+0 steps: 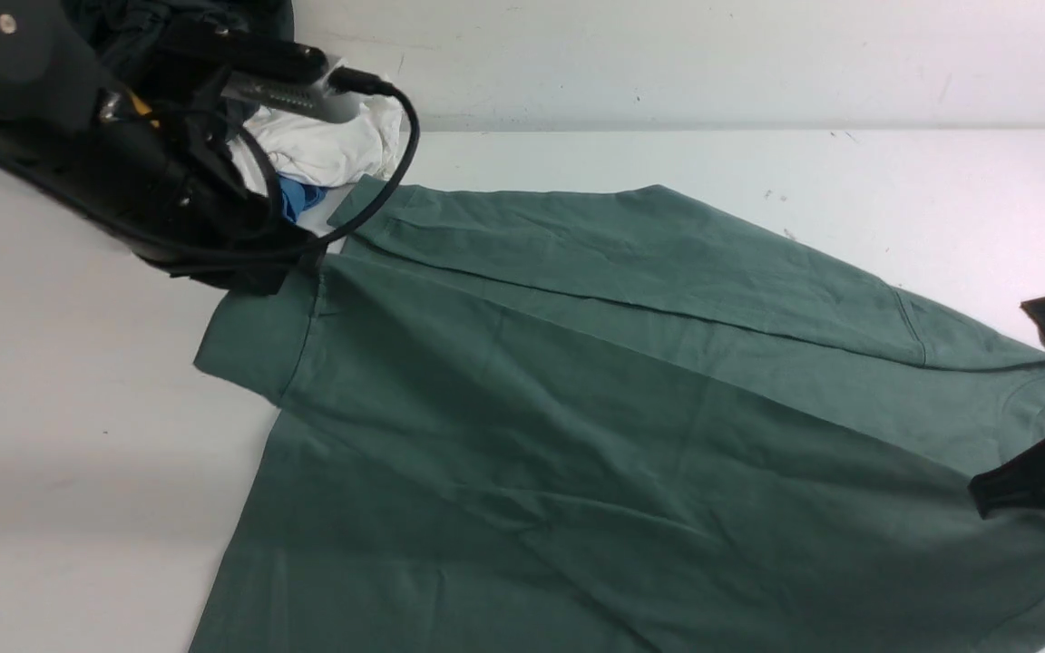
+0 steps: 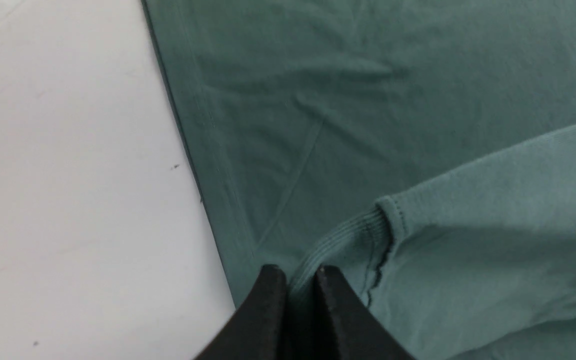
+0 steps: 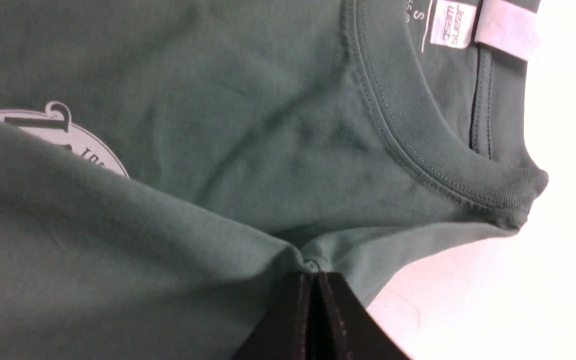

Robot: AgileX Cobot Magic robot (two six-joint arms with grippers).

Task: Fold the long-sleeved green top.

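Observation:
The green long-sleeved top (image 1: 577, 408) lies spread across the white table, with one sleeve folded over along its far edge. At the far left corner of the top, my left gripper (image 1: 302, 265) is shut on the ribbed cuff (image 2: 338, 240) of the other sleeve; the left wrist view shows the cuff running between the jaws of the left gripper (image 2: 300, 272). At the right edge of the front view, my right gripper (image 1: 985, 494) is shut on a pinch of green fabric. Seen from the right wrist, the right gripper (image 3: 314, 275) grips beside the crew neck (image 3: 418, 150) and its white label (image 3: 452, 22).
A pile of white cloth (image 1: 332, 145) with a blue piece (image 1: 296, 195) sits behind the left arm at the back left, touching the top's corner. A wall runs along the table's far edge. Bare table (image 1: 78, 408) lies to the left of the top.

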